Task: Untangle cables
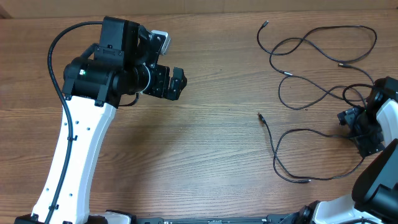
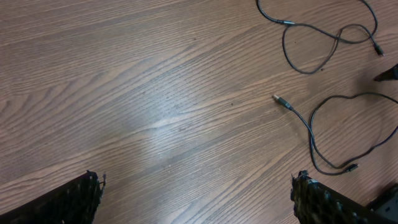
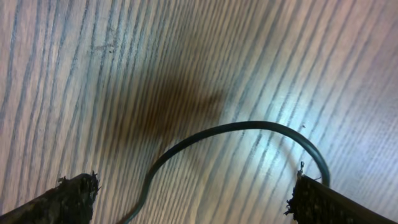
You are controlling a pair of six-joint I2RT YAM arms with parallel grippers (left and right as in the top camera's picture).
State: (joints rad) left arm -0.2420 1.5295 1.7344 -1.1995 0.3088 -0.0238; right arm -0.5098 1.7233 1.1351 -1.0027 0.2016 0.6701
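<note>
Several thin black cables (image 1: 311,93) lie loosely spread over the right half of the wooden table, crossing each other in places. One cable with a metal plug (image 1: 260,115) loops down toward the front right. My left gripper (image 1: 176,84) hovers open over bare wood at the upper left, far from the cables. In the left wrist view the gripper (image 2: 199,194) holds nothing, and the plug-ended cable (image 2: 309,130) lies ahead to the right. My right gripper (image 1: 357,129) is open at the right edge. In the right wrist view, a cable arc (image 3: 249,126) curves between the spread fingers of that gripper (image 3: 193,198).
The wooden table (image 1: 205,155) fills all views. The left arm's white link (image 1: 74,155) runs from the front left edge up to its wrist. The right arm's base (image 1: 373,193) sits at the front right corner, close to the lower cable loop (image 1: 323,177).
</note>
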